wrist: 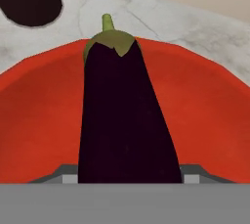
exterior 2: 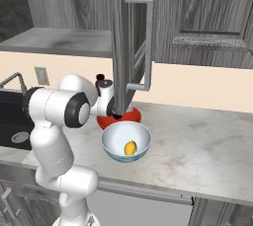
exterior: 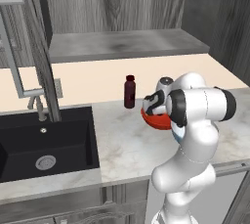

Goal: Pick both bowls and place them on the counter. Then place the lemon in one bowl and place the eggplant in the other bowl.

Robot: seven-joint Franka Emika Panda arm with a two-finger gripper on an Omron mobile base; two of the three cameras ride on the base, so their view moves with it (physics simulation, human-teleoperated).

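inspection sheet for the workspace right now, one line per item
surface: marbled counter with a black sink set in on the left
job's things: lemon lies in the white bowl on the counter; red bowl sits just behind it; eggplant is over the red bowl, stem end pointing away from the hand
clutter: dark maroon bottle upright on the counter beside the red bowl
grippers: gripper is over the red bowl, shut on the eggplant
cables: nothing seen
surroundings: open cabinet door hanging above the bowls, grey shelf slab, faucet behind the sink
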